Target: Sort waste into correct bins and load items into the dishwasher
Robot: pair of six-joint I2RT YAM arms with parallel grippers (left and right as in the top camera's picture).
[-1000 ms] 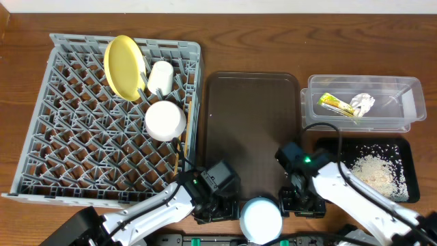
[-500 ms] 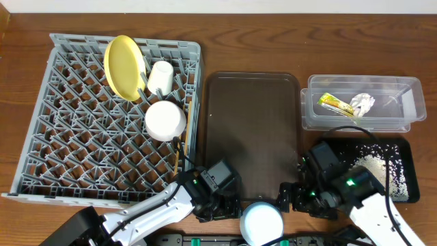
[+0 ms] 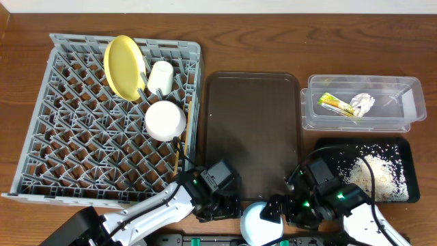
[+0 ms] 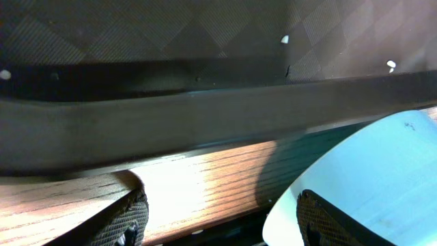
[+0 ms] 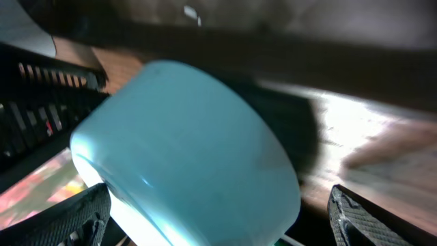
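1. Step: bowl (image 3: 259,223) to rack (image 3: 41,102); it sits at the table front, below the tray (image 3: 252,76)
2. Right gripper (image 5: 220,222) spread wide, facing bowl; left gripper (image 4: 225,219) spread, empty
3. Next: probably close on rim, lift

Right claw (image 3: 276,210) (now spread wide) has swung to the blue bowl (image 3: 254,223).

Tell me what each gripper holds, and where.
Nothing, it seems: the right gripper stands open around the bowl; the left gripper is open beside it.
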